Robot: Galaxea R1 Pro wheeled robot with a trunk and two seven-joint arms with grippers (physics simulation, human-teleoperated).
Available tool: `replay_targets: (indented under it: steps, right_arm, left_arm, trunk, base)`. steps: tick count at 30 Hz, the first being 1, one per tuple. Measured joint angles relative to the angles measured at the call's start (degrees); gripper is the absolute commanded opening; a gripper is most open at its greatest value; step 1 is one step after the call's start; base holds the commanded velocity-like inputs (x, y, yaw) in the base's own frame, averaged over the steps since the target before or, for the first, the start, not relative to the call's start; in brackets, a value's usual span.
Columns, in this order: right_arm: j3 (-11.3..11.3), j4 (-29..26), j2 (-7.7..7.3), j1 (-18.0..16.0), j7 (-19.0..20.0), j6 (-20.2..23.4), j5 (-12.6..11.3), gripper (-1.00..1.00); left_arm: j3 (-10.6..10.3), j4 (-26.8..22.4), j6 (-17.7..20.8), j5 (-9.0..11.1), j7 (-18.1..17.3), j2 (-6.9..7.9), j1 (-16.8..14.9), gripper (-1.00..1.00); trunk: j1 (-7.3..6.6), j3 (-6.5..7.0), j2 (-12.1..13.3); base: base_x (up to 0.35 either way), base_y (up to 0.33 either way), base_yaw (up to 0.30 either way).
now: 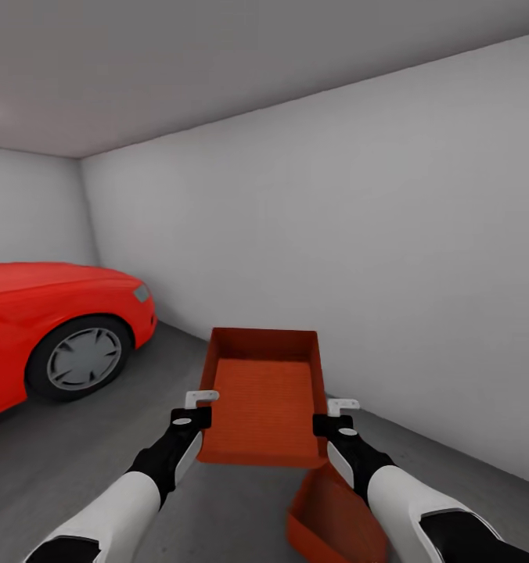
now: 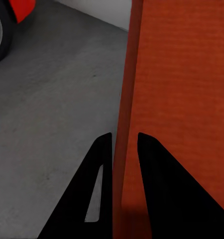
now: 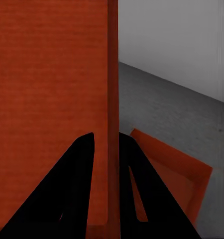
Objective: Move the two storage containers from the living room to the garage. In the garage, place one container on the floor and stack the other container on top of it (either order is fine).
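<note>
Both white-sleeved arms with black wrists reach forward from 7 and 5 o'clock in the head view, roughly parallel and level. The left gripper (image 1: pixel 205 407) has its black fingers closed over the left thin wall of the orange-red rectangular open box (image 1: pixel 264 399); the left wrist view shows the wall pinched between them. The right gripper (image 1: pixel 332 416) likewise clamps the box's right wall.

One storage container (image 1: pixel 266 399) hangs between both grippers above the second container (image 1: pixel 335 520) on the floor (image 1: pixel 77 453), car (image 1: pixel 53 328) left.
</note>
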Motion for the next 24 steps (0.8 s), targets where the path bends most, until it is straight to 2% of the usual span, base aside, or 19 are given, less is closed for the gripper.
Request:
replay_targets:
  steps: [14, 24]
  right_arm:
    - [0.07, 0.02, -0.04, 0.00, 0.01, -0.05, -0.09, -1.00]
    - [0.03, 0.04, -0.06, 0.01, 0.06, -0.06, -0.08, -1.00]
  left_arm:
    - [0.02, 0.01, -0.03, -0.07, 0.02, -0.05, 0.00, -1.00]
    - [0.05, 0.05, -0.03, -0.12, 0.05, -0.07, -0.01, -1.00]
  trunk:
    - [0.00, 0.00, -0.01]
    - [-0.02, 0.00, -0.01]
  base:
    - [0.007, 0.004, -0.244]
    - [0.224, 0.180, -0.244]
